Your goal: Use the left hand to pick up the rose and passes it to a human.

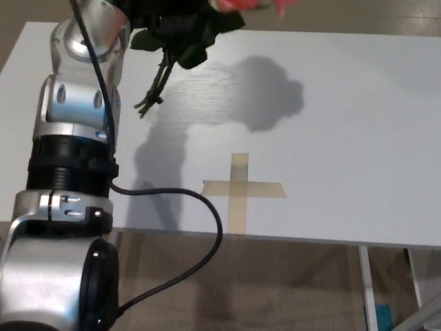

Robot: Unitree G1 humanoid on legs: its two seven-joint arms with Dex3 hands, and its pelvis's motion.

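My left arm (76, 124) reaches up along the left side of the head view. Its black hand (153, 12) sits at the top edge, shut on the rose and partly cut off by the frame. Only slivers of pink bloom (242, 3) show at the top edge. The dark green leaves (189, 38) and the stem ends (153, 86) hang below the hand, well above the white table (344, 138). The bunch throws a large shadow (258, 86) on the tabletop. My right hand does not show.
A cross of tan tape (240, 189) is stuck on the table near its front edge. A black cable (186, 227) loops from my left arm down past the table edge. Floor and table legs (367, 289) show below.
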